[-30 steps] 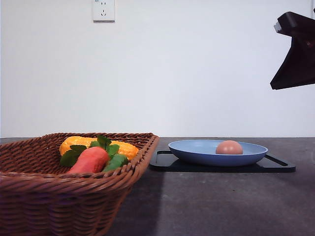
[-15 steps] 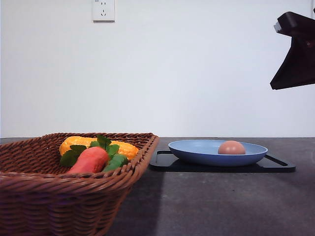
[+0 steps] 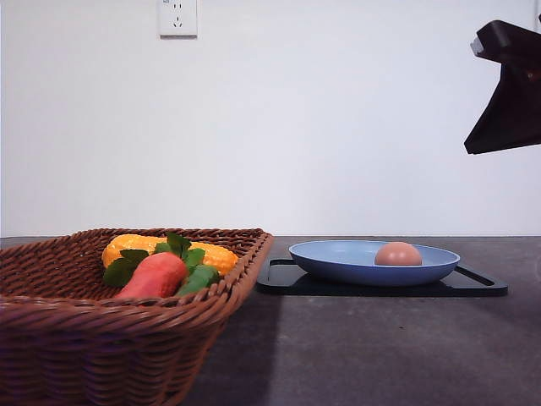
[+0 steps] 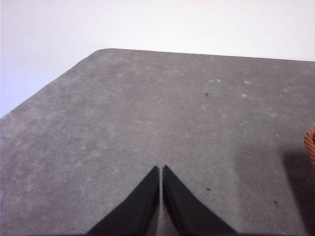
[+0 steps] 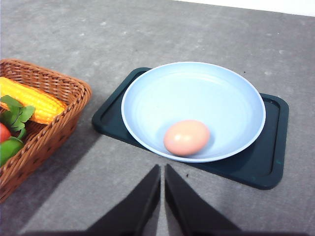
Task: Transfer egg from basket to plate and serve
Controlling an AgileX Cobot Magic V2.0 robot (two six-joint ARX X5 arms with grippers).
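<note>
**Op:** Pinkish-brown egg [image 5: 186, 137]: where is it?

**Obs:** You have it in the plate [image 5: 197, 88], resting near the rim on the side towards the right gripper [image 5: 162, 169], loose and touching nothing else. The plate sits on the tray [image 5: 268, 169], and the basket [image 5: 64, 88] stands just beside the tray, holding corn [image 5: 29, 101] and a carrot [image 3: 155, 275] with leaves.

**Op:** So what is left for me?

**Obs:** I judge the transfer done; only the serving remains, if it means moving plate or tray.

**Op:** And my arms?

**Obs:** Your right gripper hangs raised above the table, back from the plate, fingers pressed together and carrying nothing. Your left gripper [image 4: 161, 169] is likewise clenched and bare, over open table [image 4: 147, 108] with the basket's edge off to one side.
</note>
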